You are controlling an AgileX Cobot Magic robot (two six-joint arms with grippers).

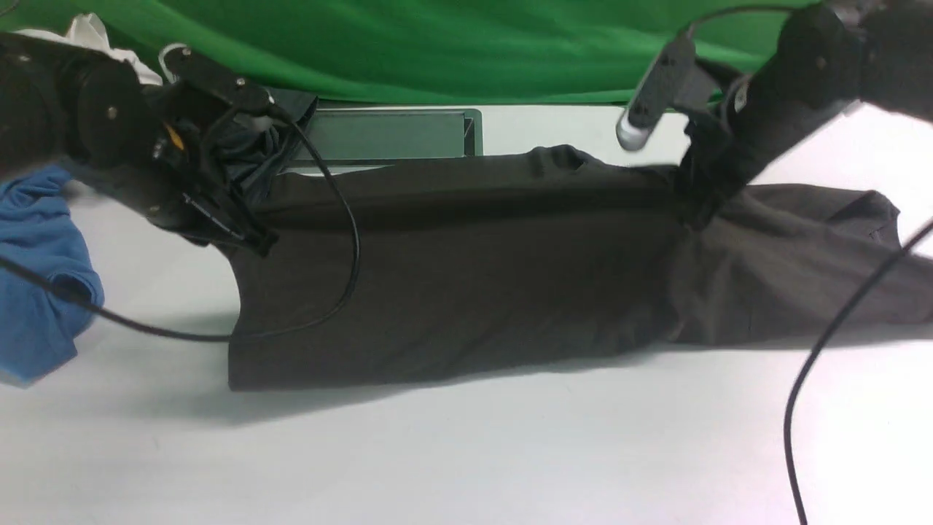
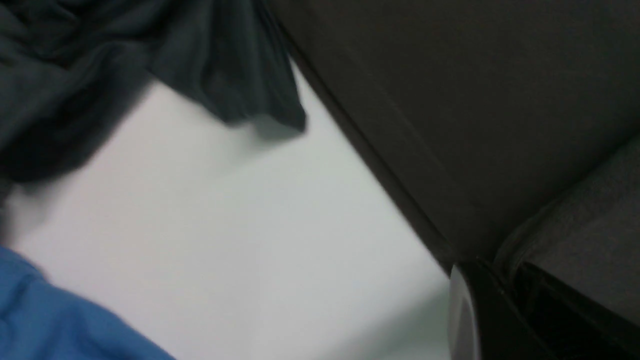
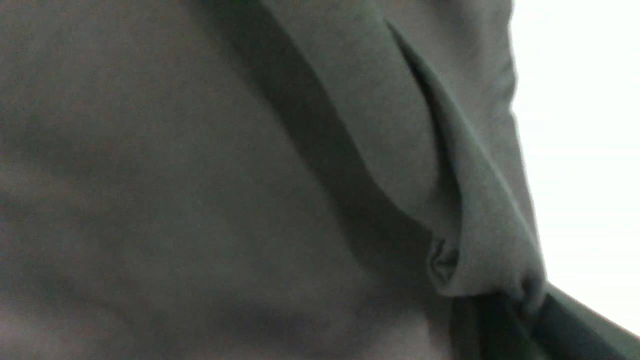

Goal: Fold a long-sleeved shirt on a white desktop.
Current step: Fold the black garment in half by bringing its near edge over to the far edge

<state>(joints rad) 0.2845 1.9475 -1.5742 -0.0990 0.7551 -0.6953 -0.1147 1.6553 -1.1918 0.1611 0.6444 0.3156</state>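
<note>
Long-sleeved shirt [image 1: 452,277] hangs as a dark brownish-black sheet, stretched sideways across the middle of the white desktop [image 1: 466,452] between the two grippers. Nearest the camera, in front of the shirt, the desktop lies bare apart from the shirt's shadow. The shirt's lower edge sits low there; whether it touches the surface or hangs just above it cannot be told. A black cable [image 1: 342,240] loops across the shirt's left part.

To the left of the shirt, well apart from it, a blue garment [image 1: 36,277] lies bunched. At the shirt's upper left corner the left gripper [image 1: 251,237] has its jaws pressed together on the fabric; the left wrist view shows dark cloth lying against one finger. At the shirt's right shoulder the right gripper [image 1: 692,215] pinches a gathered fold, jaws closed on it, and the right wrist view shows the cloth bunched where it is held. One sleeve trails off to the right of that grip, lying on the desktop.

Behind the shirt's left corner a dark grey-green garment [image 1: 255,146] is heaped, and just beside it a flat grey box [image 1: 386,135]. Farthest behind the shirt hangs a green backdrop [image 1: 437,44].
</note>
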